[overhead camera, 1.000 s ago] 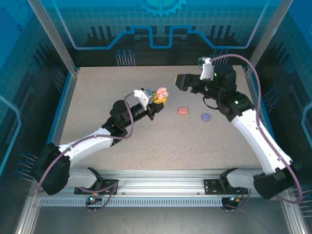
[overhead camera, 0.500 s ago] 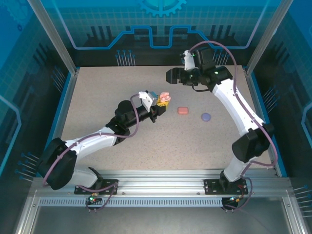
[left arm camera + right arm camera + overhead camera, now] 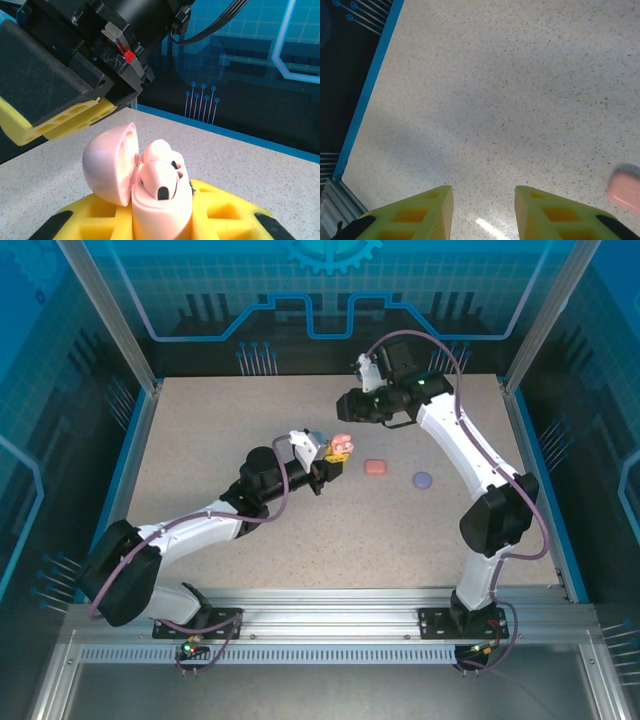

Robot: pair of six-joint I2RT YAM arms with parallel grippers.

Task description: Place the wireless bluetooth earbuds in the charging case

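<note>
My left gripper (image 3: 335,452) is shut on a pale pink charging case (image 3: 160,200), holding it upright above the table with the lid (image 3: 107,162) flipped open to the left. Two pale pink earbuds (image 3: 162,175) sit in the case's wells, dark tips showing. My right gripper (image 3: 350,405) hovers just behind and above the case. One of its yellow fingers with a black pad (image 3: 47,97) shows at the upper left of the left wrist view. In the right wrist view its fingers (image 3: 415,215) stand apart over bare tabletop, with nothing between them.
A small coral case (image 3: 375,468) and a purple case (image 3: 423,480) lie closed on the speckled table (image 3: 250,570), right of the held case. The coral one shows at the right edge of the right wrist view (image 3: 625,187). Blue walls ring the table.
My right arm has swung left and forward until its gripper is close behind the held case, and its jaws have narrowed. My left gripper has shifted slightly right with the case.
</note>
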